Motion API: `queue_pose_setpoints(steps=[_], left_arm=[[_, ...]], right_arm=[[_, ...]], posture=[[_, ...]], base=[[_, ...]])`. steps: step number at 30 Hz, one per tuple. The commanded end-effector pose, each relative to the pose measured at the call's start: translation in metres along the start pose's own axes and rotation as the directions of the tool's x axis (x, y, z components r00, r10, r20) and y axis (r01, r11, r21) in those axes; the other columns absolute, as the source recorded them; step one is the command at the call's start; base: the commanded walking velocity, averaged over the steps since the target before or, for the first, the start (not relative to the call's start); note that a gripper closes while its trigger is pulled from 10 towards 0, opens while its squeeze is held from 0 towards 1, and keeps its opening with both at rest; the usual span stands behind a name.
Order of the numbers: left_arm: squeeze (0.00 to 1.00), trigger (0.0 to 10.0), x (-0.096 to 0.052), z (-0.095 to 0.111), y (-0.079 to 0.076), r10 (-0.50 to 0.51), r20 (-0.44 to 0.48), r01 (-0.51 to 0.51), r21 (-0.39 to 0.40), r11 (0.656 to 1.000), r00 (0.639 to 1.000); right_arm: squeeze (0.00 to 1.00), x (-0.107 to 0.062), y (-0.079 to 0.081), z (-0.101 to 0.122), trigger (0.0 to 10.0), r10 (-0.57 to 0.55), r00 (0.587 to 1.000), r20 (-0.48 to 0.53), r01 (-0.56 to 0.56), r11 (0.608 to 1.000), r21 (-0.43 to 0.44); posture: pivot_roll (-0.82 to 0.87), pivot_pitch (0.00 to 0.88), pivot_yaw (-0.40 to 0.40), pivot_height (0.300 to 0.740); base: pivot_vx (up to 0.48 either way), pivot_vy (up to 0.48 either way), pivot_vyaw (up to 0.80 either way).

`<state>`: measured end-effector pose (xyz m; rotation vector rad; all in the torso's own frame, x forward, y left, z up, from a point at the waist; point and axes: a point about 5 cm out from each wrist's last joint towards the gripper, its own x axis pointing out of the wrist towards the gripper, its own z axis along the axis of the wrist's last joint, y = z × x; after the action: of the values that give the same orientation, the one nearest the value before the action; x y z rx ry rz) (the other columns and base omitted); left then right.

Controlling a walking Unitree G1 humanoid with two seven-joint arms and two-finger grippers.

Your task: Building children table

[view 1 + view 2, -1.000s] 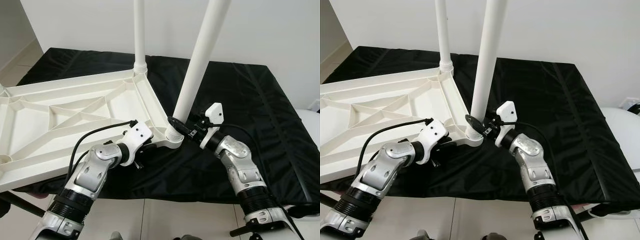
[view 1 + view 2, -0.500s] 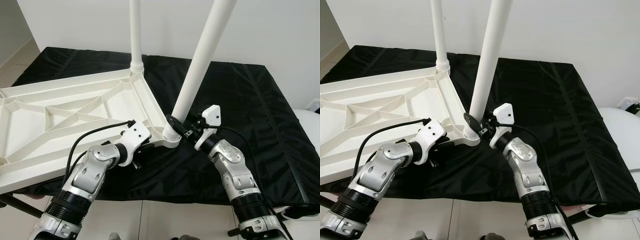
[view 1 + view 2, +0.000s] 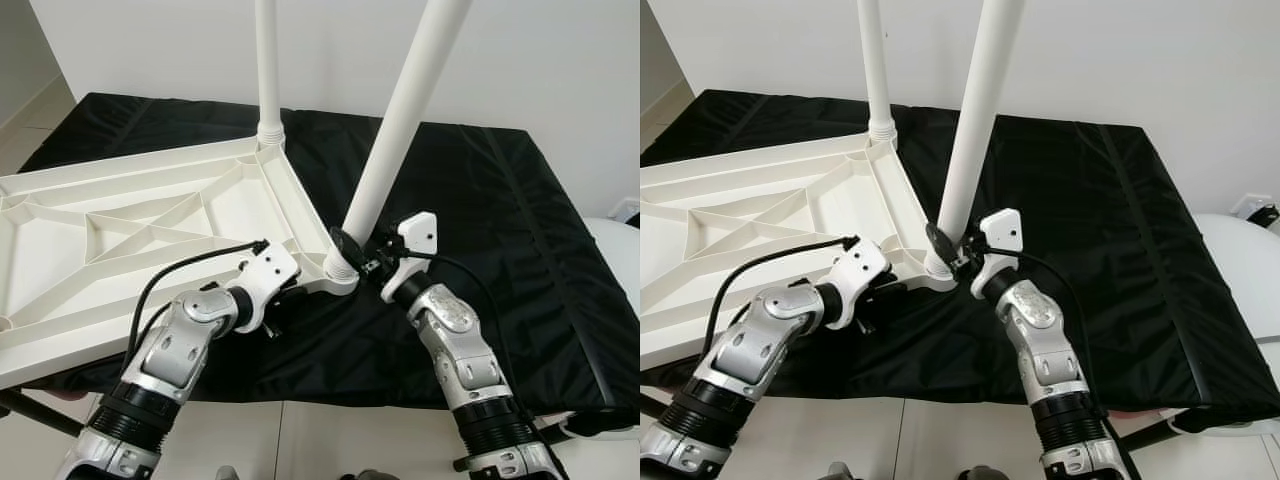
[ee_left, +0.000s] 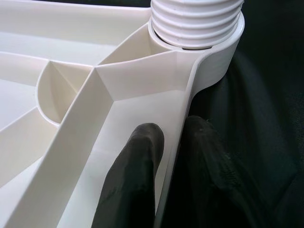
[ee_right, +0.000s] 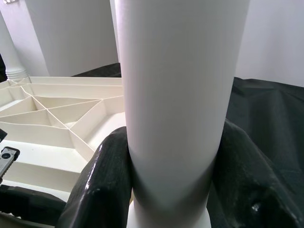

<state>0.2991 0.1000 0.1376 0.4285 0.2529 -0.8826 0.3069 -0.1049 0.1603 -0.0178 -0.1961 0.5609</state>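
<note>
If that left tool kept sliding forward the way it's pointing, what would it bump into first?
Probably the corner socket of the white tabletop, where the near leg's ribbed base sits. The left tool pinches the tabletop's edge wall, which leads straight there.

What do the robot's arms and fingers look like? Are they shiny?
Yes, shiny. Both arms are silver metal in rounded segments, with black ribbed rings lower down. The left gripper and right gripper each carry a white angular block at the wrist and two long black fingers with rounded tips. A thin black cable loops over the left arm, another over the right.
</note>
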Motion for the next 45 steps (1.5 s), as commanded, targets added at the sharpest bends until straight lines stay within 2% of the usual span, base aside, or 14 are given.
queue_pose_setpoints(steps=[1, 5, 9, 20, 28, 32, 39, 42, 45], left_arm=[[0.00, 10.0, -0.004, 0.037, 0.000, -0.016, 0.144, 0.003, 0.089, 0.996, 0.990], [0.00, 10.0, -0.004, 0.037, 0.000, -0.014, 0.145, 0.002, 0.088, 0.996, 0.989], [0.00, 10.0, -0.004, 0.038, 0.000, -0.009, 0.148, -0.004, 0.086, 0.996, 0.989], [0.00, 10.0, -0.004, 0.038, 0.000, -0.004, 0.150, -0.009, 0.084, 0.996, 0.989], [0.00, 10.0, -0.005, 0.039, 0.000, -0.008, 0.152, -0.005, 0.087, 0.996, 0.988], [0.00, 10.0, -0.004, 0.039, 0.000, -0.009, 0.151, -0.005, 0.087, 0.996, 0.988], [0.00, 10.0, -0.005, 0.040, 0.000, -0.010, 0.153, -0.004, 0.089, 0.996, 0.988], [0.00, 10.0, -0.005, 0.040, 0.000, -0.011, 0.153, -0.002, 0.090, 0.996, 0.988], [0.00, 10.0, -0.005, 0.040, 0.000, -0.011, 0.153, -0.003, 0.090, 0.996, 0.988]], right_arm=[[0.00, -0.012, -0.001, -0.034, 10.0, -0.043, 0.981, -0.187, 0.049, 0.998, 0.029], [0.00, -0.011, 0.000, -0.035, 10.0, -0.044, 0.980, -0.195, 0.051, 0.998, 0.031], [0.00, -0.008, -0.004, -0.036, 10.0, -0.137, 0.963, -0.232, 0.143, 0.990, 0.008], [0.00, -0.010, -0.003, -0.034, 10.0, -0.280, 0.939, -0.200, 0.280, 0.960, -0.028], [0.00, -0.016, -0.007, -0.029, 10.0, -0.421, 0.895, -0.151, 0.413, 0.907, -0.082], [0.00, -0.016, -0.007, -0.029, 10.0, -0.431, 0.890, -0.147, 0.423, 0.902, -0.085], [0.00, -0.020, -0.005, -0.026, 10.0, -0.493, 0.862, -0.116, 0.481, 0.869, -0.119], [0.00, -0.023, -0.007, -0.025, 10.0, -0.545, 0.832, -0.105, 0.536, 0.837, -0.108], [0.00, -0.024, -0.008, -0.025, 10.0, -0.563, 0.820, -0.104, 0.553, 0.826, -0.113]], posture=[[-0.04, 0.053, -0.025, 0.740], [-0.04, 0.053, -0.026, 0.740], [-0.04, 0.055, -0.033, 0.740], [-0.04, 0.050, -0.030, 0.740], [-0.05, 0.045, -0.022, 0.740], [-0.05, 0.045, -0.021, 0.740], [-0.05, 0.042, -0.018, 0.740], [-0.04, 0.043, -0.018, 0.740], [-0.04, 0.045, -0.017, 0.740]], base=[[0.000, 0.000, 0.00], [0.000, 0.000, 0.00], [0.000, 0.000, 0.00], [0.000, 0.000, 0.00], [0.000, 0.000, 0.00], [0.000, 0.000, 0.00], [0.000, 0.000, 0.00], [0.000, 0.000, 0.00], [0.000, 0.000, 0.00]])
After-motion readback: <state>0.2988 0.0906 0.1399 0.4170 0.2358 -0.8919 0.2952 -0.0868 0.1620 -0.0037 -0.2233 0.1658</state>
